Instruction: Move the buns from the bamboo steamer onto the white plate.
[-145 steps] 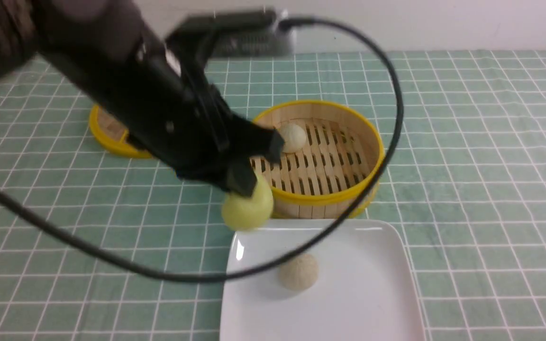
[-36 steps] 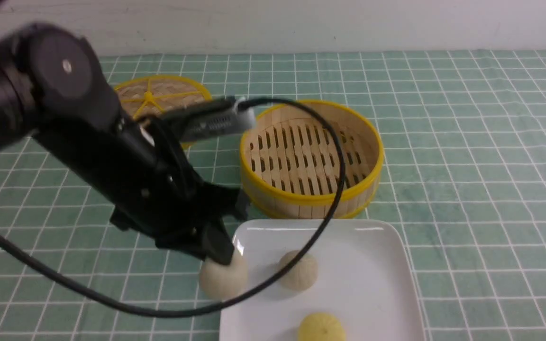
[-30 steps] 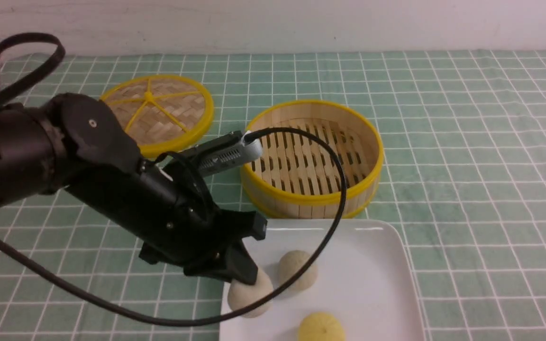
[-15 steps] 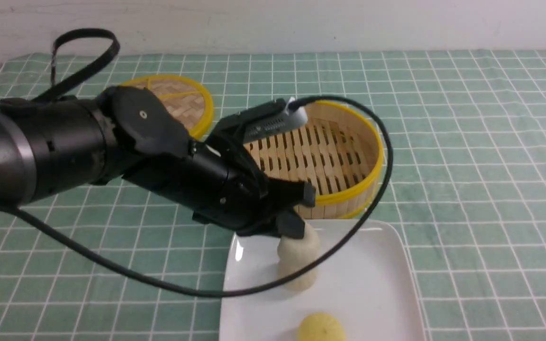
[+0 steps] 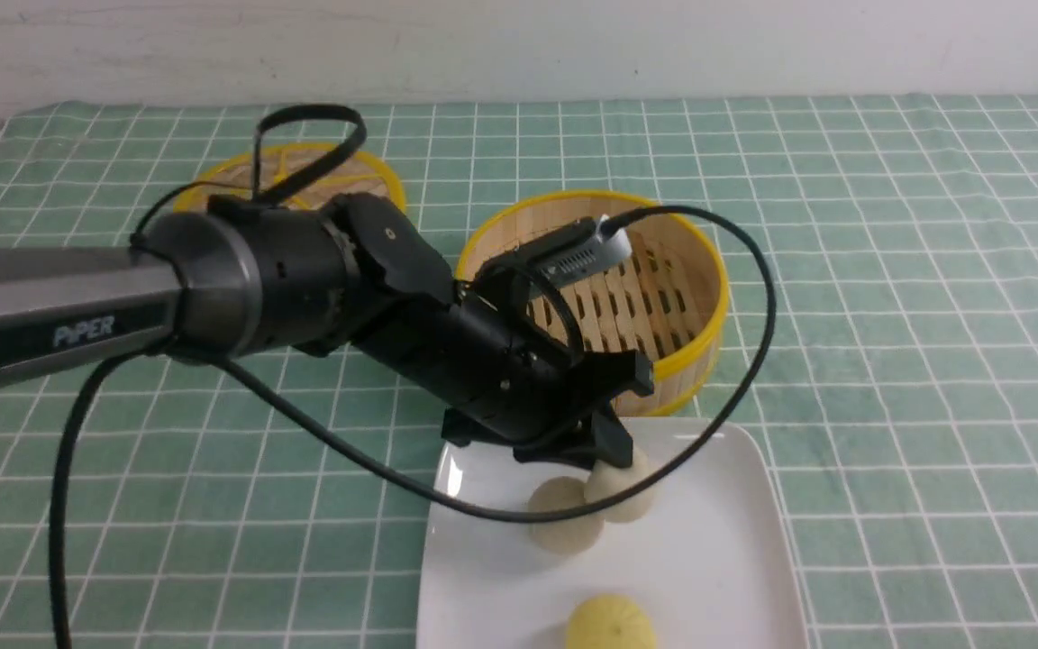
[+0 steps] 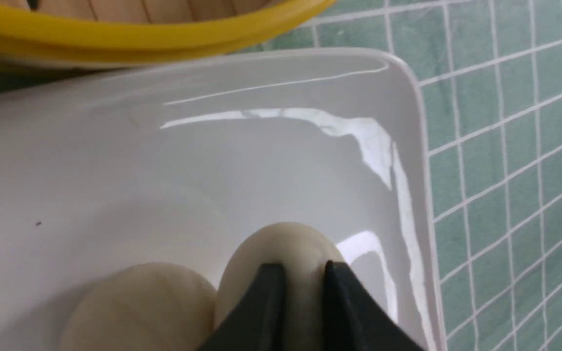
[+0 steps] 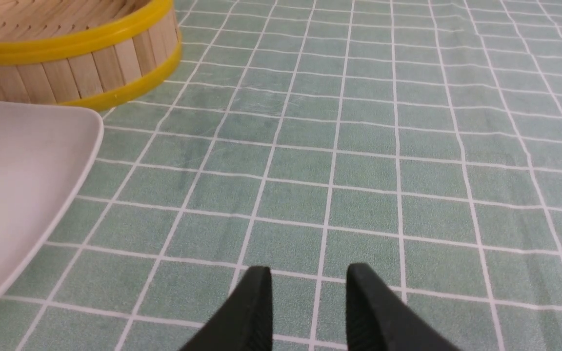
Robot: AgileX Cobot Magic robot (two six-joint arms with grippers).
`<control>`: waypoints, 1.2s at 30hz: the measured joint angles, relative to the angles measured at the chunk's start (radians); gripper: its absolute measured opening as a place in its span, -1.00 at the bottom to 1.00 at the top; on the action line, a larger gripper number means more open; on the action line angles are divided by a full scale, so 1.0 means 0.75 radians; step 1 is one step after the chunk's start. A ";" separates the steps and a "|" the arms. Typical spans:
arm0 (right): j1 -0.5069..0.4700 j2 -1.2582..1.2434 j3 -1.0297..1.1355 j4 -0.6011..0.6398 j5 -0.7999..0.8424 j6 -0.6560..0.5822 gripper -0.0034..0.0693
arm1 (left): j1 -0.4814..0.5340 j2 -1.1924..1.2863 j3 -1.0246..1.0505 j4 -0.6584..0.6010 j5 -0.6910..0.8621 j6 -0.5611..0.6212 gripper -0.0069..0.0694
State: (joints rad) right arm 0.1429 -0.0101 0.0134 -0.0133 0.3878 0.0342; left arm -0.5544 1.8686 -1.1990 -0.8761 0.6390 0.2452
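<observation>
My left gripper (image 5: 615, 458) reaches over the white plate (image 5: 717, 559) from the left. It is opening around the cream-white bun (image 5: 623, 494), which touches the plate next to the duller greyish-beige bun (image 5: 562, 527). In the left wrist view both black fingers (image 6: 271, 297) straddle that cream-white bun (image 6: 283, 243), with the greyish bun (image 6: 139, 302) alongside. The pale yellow bun (image 5: 611, 624) lies at the plate's near edge. The bamboo steamer (image 5: 715, 297) behind the plate holds no bun. My right gripper (image 7: 308, 278) hovers open over bare cloth, right of the plate (image 7: 12, 170).
The flat woven lid (image 5: 303, 176) lies at the back left, mostly behind the left arm. A black cable (image 5: 753, 297) loops from the wrist over the steamer and plate. Green checked cloth (image 5: 915, 361) covers the table. The steamer's wall (image 7: 66, 63) shows in the right wrist view.
My left gripper has carried the cream-white bun from the plate's left edge to the right, over the greyish bun, and brought it down beside it. The right arm has not moved.
</observation>
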 joint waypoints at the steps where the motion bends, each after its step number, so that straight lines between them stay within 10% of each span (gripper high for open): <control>1: 0.000 0.000 0.000 0.000 0.000 0.000 -0.25 | -0.005 0.017 0.000 -0.003 -0.010 0.001 -0.39; 10: 0.000 0.000 0.000 0.000 0.000 0.000 -0.25 | -0.038 0.050 -0.001 -0.115 -0.063 0.189 0.21; 23: 0.000 0.000 0.000 0.000 0.000 0.000 -0.25 | -0.028 -0.076 -0.001 -0.122 -0.223 0.339 0.28; 36: 0.000 0.000 0.000 0.000 0.000 0.000 -0.25 | 0.238 -0.775 -0.001 0.266 0.139 0.318 -0.78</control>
State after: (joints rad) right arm 0.1429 -0.0101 0.0134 -0.0133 0.3878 0.0342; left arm -0.3760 1.2871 -1.2001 -0.6769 0.7436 0.4838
